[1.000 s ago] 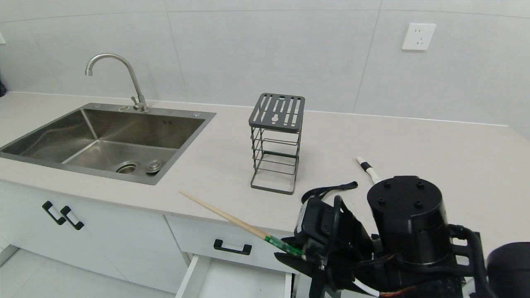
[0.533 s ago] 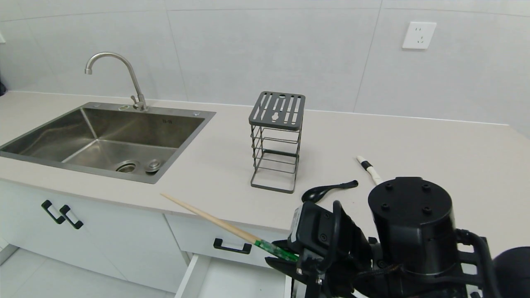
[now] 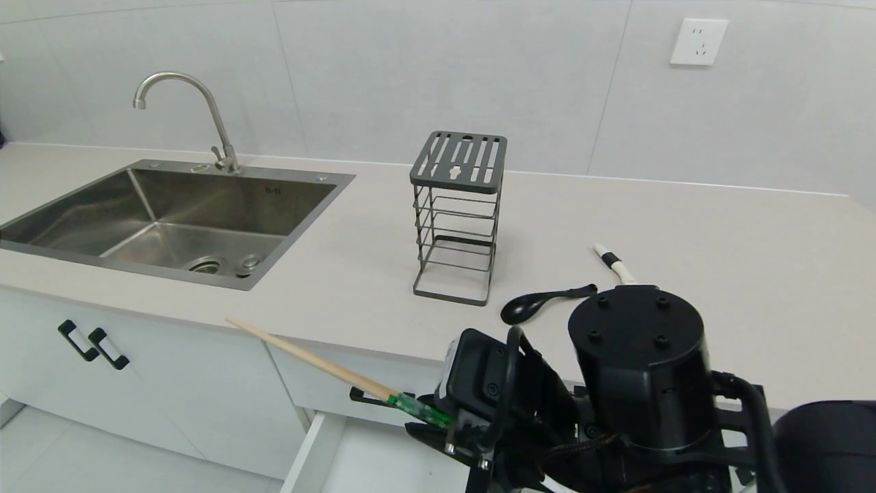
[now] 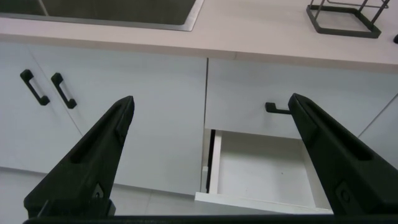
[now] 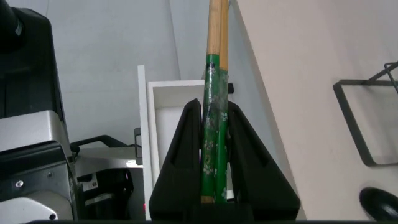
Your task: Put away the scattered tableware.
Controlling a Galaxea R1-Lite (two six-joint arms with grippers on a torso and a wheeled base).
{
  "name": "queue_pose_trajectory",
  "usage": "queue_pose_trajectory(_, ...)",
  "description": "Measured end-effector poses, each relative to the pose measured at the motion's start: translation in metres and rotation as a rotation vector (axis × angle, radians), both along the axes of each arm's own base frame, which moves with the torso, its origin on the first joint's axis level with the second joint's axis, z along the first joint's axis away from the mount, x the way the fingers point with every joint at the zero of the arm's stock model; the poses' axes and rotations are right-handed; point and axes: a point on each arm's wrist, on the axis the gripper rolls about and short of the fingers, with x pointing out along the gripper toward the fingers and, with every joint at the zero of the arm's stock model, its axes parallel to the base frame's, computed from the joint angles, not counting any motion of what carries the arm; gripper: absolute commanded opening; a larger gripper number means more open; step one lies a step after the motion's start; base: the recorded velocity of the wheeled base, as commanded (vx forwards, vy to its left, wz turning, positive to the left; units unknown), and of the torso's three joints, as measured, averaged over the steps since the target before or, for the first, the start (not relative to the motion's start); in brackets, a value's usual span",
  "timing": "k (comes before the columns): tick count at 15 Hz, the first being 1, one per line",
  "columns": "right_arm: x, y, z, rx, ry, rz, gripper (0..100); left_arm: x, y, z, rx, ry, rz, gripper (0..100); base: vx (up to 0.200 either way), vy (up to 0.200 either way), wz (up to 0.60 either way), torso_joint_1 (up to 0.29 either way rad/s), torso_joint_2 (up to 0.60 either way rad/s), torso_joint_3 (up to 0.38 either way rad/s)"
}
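A pair of chopsticks (image 3: 308,359) is held in the right end effector (image 3: 428,421), which is closed tight on the green-patterned thick end. In the right wrist view the two sticks are seen side by side between the fingers (image 5: 186,143), w/ the bare wood tips projecting well ahead of the end effector. An open drawer (image 3: 383,465) lies just below the end effector, i.e. the likely drop spot. The left end effector (image 4: 211,102) is spread wide w/ nothing in it, and the same drawer is seen beneath it.

Handling: the sticks are judged light, stiff and smooth. They are gripped at one end only, so a long lever is left free. Any knock on the tips would prob. twist them in the grip or scissor the pair apart. A low, level release into the drawer is called for.

Not yet stowed, on the surface (image 3: 684,226) beyond the right end effector: a black spoon (image 3: 537,305), nearest, and a white handle (image 3: 614,263) w/ a black band, further off. The spoon is prob. light and rigid; its material cannot be told. Its thin handle lies nearly flat, so it is best taken across the handle near mid-length, not at the rounded bowl. A wire rack (image 3: 457,219) stands further ahead.
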Motion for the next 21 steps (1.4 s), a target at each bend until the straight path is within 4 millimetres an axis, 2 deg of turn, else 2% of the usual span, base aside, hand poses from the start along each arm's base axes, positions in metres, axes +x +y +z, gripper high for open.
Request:
queue_pose_trajectory(5, -0.002, 0.001, 0.0, -0.001, -0.006, 0.006, 0, 0.0, 0.0, 0.0, 0.0, 0.0, 0.0, 100, 0.0, 0.0, 0.0, -0.212, 0.42, 0.197)
queue_pose_trajectory(10, -0.005, -0.005, 0.006, -0.052, -0.135, 0.07, 0, 0.0, 0.0, 0.0, 0.0, 0.0, 0.0, 100, 0.0, 0.0, 0.0, -0.018, 0.04, 0.02)
queue_pose_trajectory(15, -0.012, -0.018, -0.003, -0.088, -0.115, 0.072, 0, 0.0, 0.0, 0.0, 0.0, 0.0, 0.0, 100, 0.0, 0.0, 0.0, -0.068, 0.14, 0.067)
queue_pose_trajectory(21, -0.004, -0.011, -0.001, -0.076, -0.121, 0.059, 0, 0.0, 0.0, 0.0, 0.0, 0.0, 0.0, 100, 0.0, 0.0, 0.0, -0.135, 0.26, 0.124)
